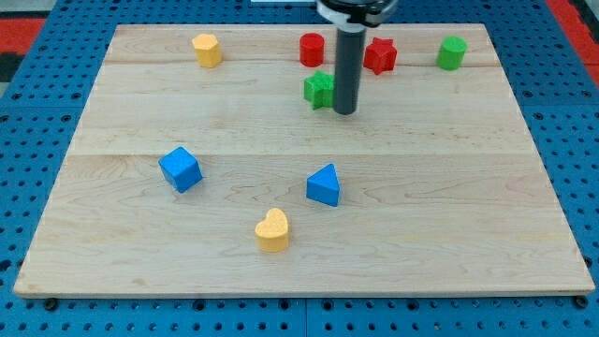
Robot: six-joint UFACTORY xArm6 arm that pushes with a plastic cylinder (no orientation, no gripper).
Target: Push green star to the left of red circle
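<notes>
The green star (319, 89) lies near the view's top centre, just below the red circle (312, 49). My tip (345, 112) rests on the board right against the green star's right side. The rod rises from there to the view's top and passes just left of the red star behind it.
A red star (381, 55) sits right of the rod, and a green cylinder-like block (451, 52) at the top right. A yellow block (207, 50) is at the top left. A blue cube (180, 169), a blue triangle (324, 185) and a yellow heart (272, 230) lie lower on the wooden board (449, 206).
</notes>
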